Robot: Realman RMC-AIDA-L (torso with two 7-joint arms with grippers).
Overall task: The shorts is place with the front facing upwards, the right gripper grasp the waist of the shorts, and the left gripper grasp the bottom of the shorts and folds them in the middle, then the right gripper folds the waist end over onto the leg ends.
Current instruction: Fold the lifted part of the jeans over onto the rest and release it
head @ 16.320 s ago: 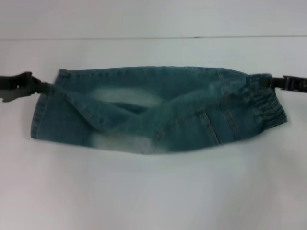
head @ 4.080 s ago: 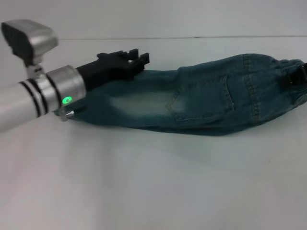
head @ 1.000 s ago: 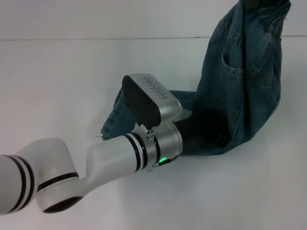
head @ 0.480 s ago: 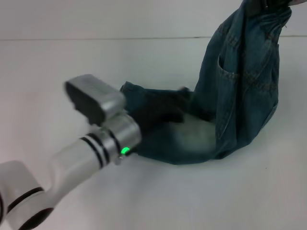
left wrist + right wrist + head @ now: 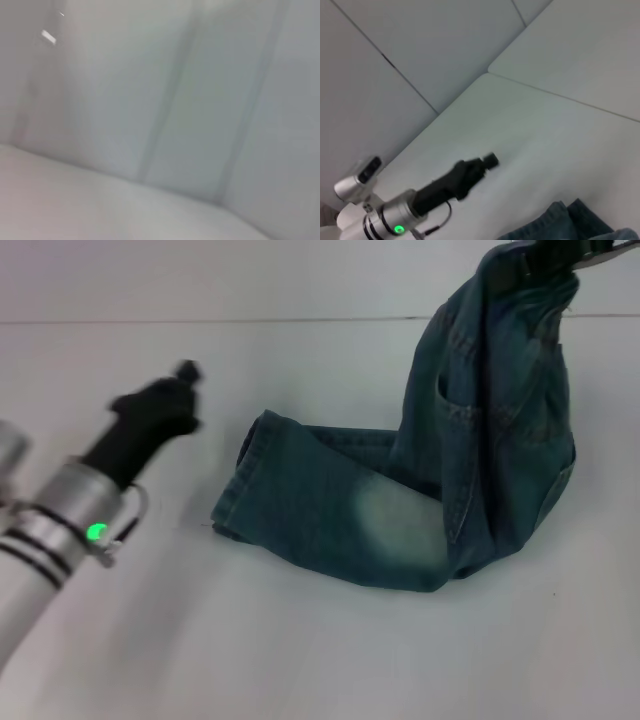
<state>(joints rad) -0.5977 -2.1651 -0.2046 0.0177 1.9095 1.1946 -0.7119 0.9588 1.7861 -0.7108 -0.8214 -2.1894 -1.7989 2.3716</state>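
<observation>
The blue denim shorts [image 5: 480, 440] are folded lengthwise. Their leg ends [image 5: 270, 480] lie flat on the white table [image 5: 300, 660], and the waist end hangs lifted at the top right. My right gripper [image 5: 555, 252] is shut on that waist, at the top edge of the head view. My left gripper [image 5: 185, 375] hovers over the table to the left of the leg ends, apart from the cloth and holding nothing. The right wrist view shows the left gripper [image 5: 489, 161] and a corner of the shorts [image 5: 570, 225] below. The left wrist view shows no shorts.
The back edge of the table [image 5: 200, 320] meets another white table top behind the shorts. The left forearm [image 5: 60, 530] crosses the near left part of the table. Only pale panels appear in the left wrist view.
My left arm has pulled off the leg ends and swung back to the left, letting them lie uncovered. The right gripper still holds the waist raised, shifted slightly left.
</observation>
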